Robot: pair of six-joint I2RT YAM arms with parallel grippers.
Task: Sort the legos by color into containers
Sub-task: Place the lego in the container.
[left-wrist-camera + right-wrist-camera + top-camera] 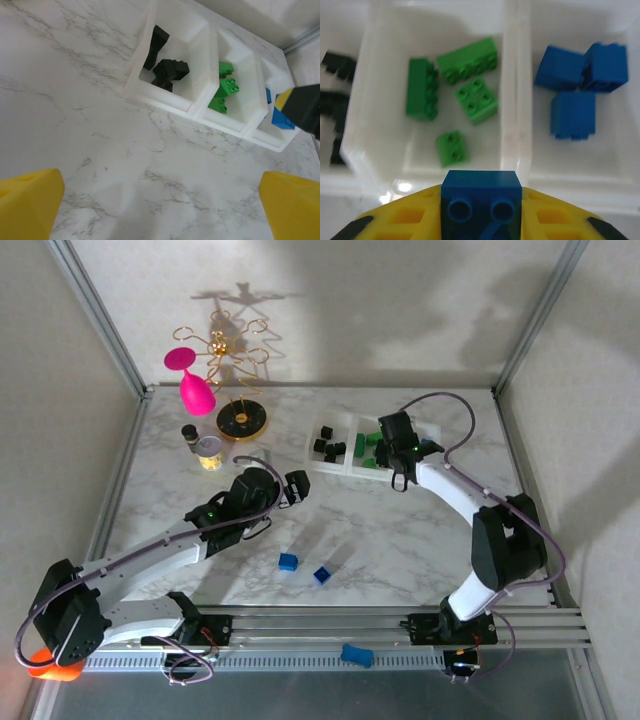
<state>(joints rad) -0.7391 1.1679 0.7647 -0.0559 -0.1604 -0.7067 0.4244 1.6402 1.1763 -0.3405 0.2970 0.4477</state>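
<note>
The white three-compartment tray (330, 466) (201, 50) (515, 105) holds black legos (328, 445) (167, 72) on the left, green legos (225, 92) (465, 92) in the middle and blue legos (580, 85) (281, 118) on the right. My right gripper (399, 452) (481, 200) hovers over the tray's near wall, between the green and blue compartments, shut on a blue brick (481, 202). My left gripper (296, 486) (160, 210) stands open above bare marble, short of the tray. Two blue bricks (288, 561) (321, 575) lie on the table in front.
At the back left stand a gold wire stand (232, 350), a pink goblet (192, 382), a yellow-labelled jar (209, 452) and a small dark bottle (189, 433). Another blue brick (356, 655) rests on the rail at the near edge. An orange object (50, 667) sits at the bottom left.
</note>
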